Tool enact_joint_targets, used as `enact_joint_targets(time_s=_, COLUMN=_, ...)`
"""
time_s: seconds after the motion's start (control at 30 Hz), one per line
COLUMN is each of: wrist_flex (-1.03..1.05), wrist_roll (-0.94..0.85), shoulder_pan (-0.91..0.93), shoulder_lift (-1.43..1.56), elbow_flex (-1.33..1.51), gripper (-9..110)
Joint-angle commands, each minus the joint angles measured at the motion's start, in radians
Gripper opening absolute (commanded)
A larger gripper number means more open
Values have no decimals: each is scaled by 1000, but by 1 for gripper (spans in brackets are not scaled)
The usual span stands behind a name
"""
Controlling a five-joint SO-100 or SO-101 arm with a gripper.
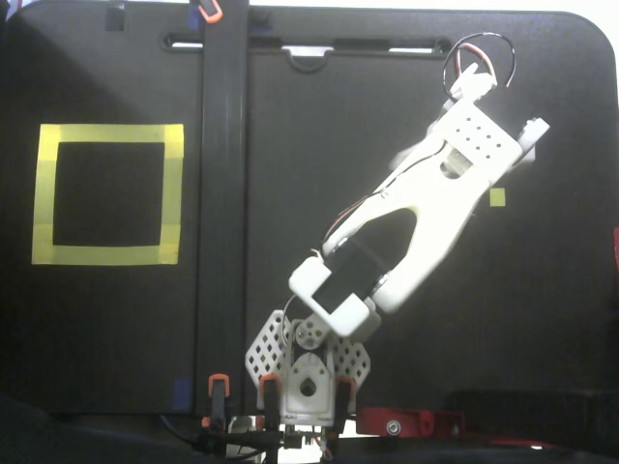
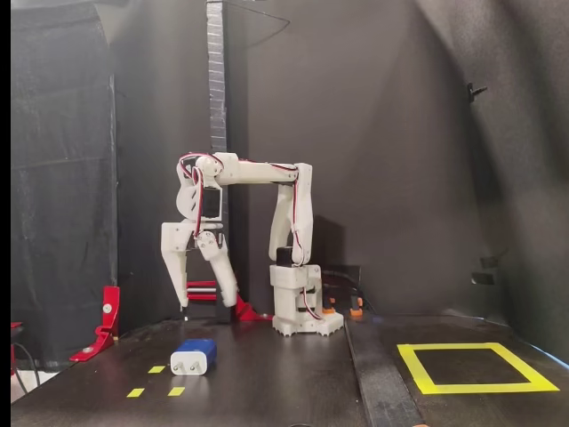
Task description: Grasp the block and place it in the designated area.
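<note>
The dark blue block (image 2: 194,357) lies on the black table at the front left of a fixed view, its white end with two prongs facing the camera. My gripper (image 2: 206,305) hangs open above and slightly behind it, fingers pointing down, not touching it. In the top-down fixed view the white wrist (image 1: 469,150) covers the block, but one opened finger sticks out at its left. The designated area, a square of wide yellow tape, shows at the left there (image 1: 106,133) and at the front right in the side view (image 2: 471,388).
A tall black post (image 2: 216,89) stands behind the arm, and a raised black strip (image 1: 224,193) splits the table between the arm's side and the square. Small yellow tape squares (image 2: 156,368) lie around the block. A red clamp (image 2: 107,320) sits at the left edge.
</note>
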Motion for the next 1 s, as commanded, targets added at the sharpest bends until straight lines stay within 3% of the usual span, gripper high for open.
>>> enact_joint_targets(time_s=0.0, wrist_flex=-17, wrist_roll=-14, shoulder_pan=9, shoulder_lift=3, elbow_flex=-25, gripper=44)
enact_joint_targets(time_s=0.47, wrist_flex=-41, wrist_roll=-101, shoulder_pan=69, shoulder_lift=-40, elbow_flex=-25, gripper=44)
enact_joint_targets(time_s=0.97, wrist_flex=-201, wrist_roll=-133, shoulder_pan=98, shoulder_lift=-199, elbow_flex=32, gripper=44)
